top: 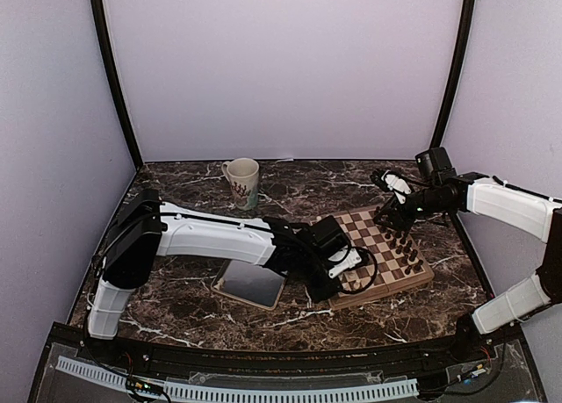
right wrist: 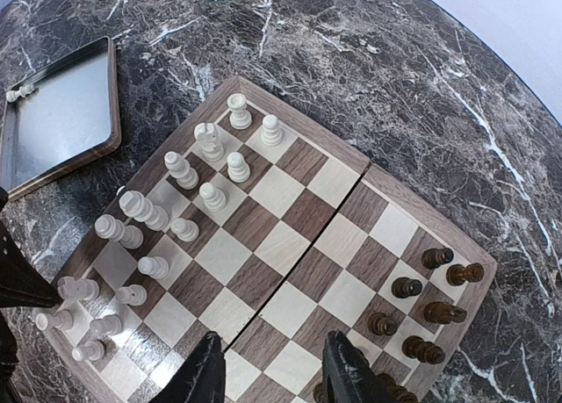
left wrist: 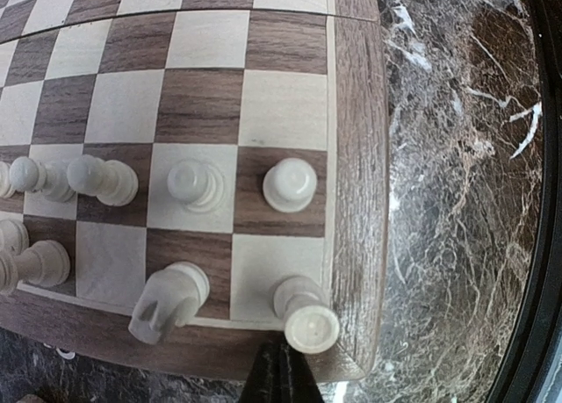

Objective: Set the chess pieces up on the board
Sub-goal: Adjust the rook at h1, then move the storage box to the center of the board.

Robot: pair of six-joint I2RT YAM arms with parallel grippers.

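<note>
Cream-white chess pieces (right wrist: 212,195) crowd the end of the board (right wrist: 283,245) nearest the silver tray (right wrist: 61,113), with dark pieces (right wrist: 407,287) at the opposite end. Your left tool (left wrist: 277,378) is pinched shut at the cream corner. Your right tool (right wrist: 277,372) hovers above the board, jaws partly apart, holding nothing.

From my feed I take the silver metal tray (top: 252,283) as my marker: it lies flat and skewed on the dark marble table (top: 189,179), whose white veins run all round it. Beyond the tray, toward the back wall, I see a cream mug (top: 243,182) standing upright, with a reddish pattern on its side and its handle to the left. Well off to the tray's right, a cluster of dark brown chess pieces (right wrist: 443,313) stands upright. Pale walls (top: 281,69) close in the space behind it.
</note>
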